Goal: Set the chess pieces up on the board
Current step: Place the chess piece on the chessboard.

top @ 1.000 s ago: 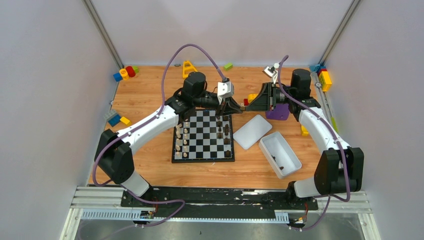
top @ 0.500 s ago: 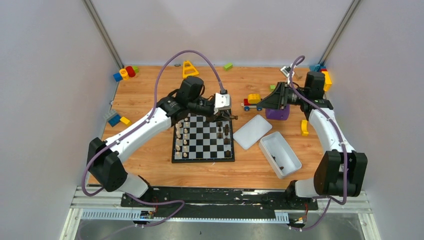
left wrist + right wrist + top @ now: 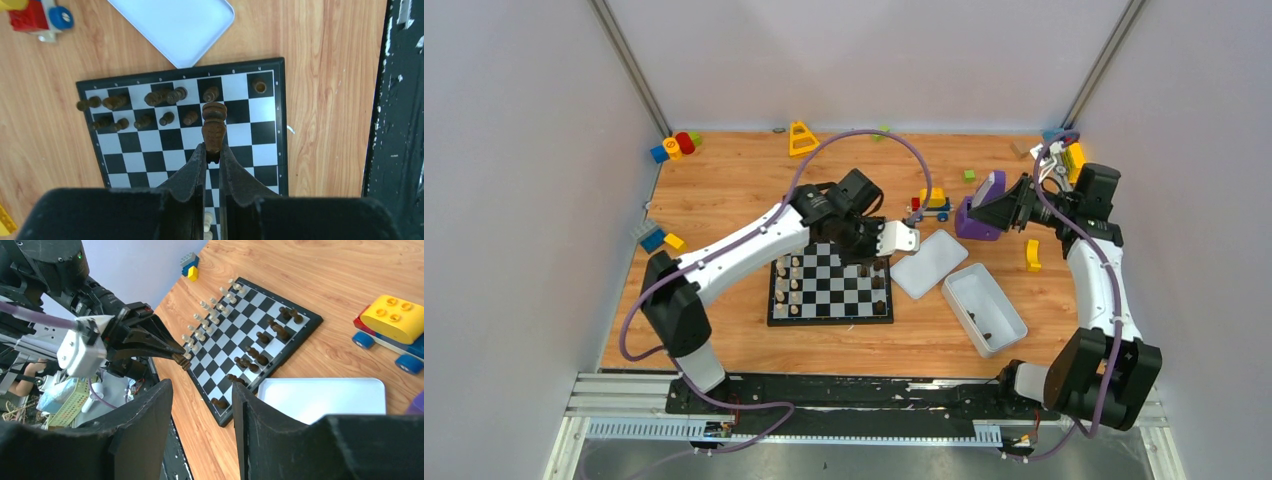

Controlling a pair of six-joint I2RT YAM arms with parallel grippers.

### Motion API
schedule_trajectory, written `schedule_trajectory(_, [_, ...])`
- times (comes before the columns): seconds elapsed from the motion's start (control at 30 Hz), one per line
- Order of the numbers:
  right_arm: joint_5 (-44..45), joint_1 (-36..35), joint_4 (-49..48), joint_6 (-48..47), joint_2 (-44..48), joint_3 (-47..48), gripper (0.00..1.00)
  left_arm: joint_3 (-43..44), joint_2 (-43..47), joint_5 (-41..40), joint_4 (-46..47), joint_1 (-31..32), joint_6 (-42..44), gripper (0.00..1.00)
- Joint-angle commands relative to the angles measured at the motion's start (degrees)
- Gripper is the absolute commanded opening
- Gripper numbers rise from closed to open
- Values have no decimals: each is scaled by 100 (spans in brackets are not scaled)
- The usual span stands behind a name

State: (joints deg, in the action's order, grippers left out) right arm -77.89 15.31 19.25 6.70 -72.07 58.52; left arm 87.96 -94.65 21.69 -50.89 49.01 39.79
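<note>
The board [image 3: 829, 322] lies mid-table, with cream chess pieces [image 3: 789, 285] in its two left columns and dark ones [image 3: 877, 265] along its right side. My left gripper [image 3: 866, 252] hovers over the board's right half, shut on a dark brown chess piece [image 3: 214, 127] that sticks out past the fingertips. The wrist view shows that gripper [image 3: 213, 152] above the board [image 3: 282, 125], with several dark pieces [image 3: 150, 107] beyond it. My right gripper [image 3: 992, 212] hangs at the far right, off the board. In its own view it [image 3: 201, 390] stands open with nothing between its fingers.
A white lid [image 3: 929, 262] lies just right of the board. Nearer, a white tray [image 3: 1014, 320] holds a few dark pieces [image 3: 984, 333]. A toy car [image 3: 932, 203] and a purple block [image 3: 976, 220] sit beyond the lid, and loose coloured blocks [image 3: 674, 145] sit along the far and side edges.
My left arm has swung slightly left and nearer, carrying the dark piece over the board's right side. My right arm has pulled back to the right and its jaws have opened.
</note>
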Motion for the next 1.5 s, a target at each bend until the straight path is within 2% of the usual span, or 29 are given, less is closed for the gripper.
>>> schedule_trajectory(0.0, [-92,265,42,-449,225,-108,48,738,-619,-688,-1073,254,36,0])
schedule_trajectory(0.33, [-515,732,72,-452,245,-109,47,1959,-1935,-1127,-2061,667,-282,0])
schedule_trajectory(0.67, [-738,800,97,-441,283,-174,47,2540,-2885,-1444,-2638,917,-540,0])
schedule_trajectory(1.03, [-855,817,129,-433,273,-186,47,2907,-3308,-1570,-2893,1021,-615,0])
schedule_trajectory(1.47, [-909,833,146,-432,253,-201,47,3233,-3670,-1755,-2982,1076,-698,5])
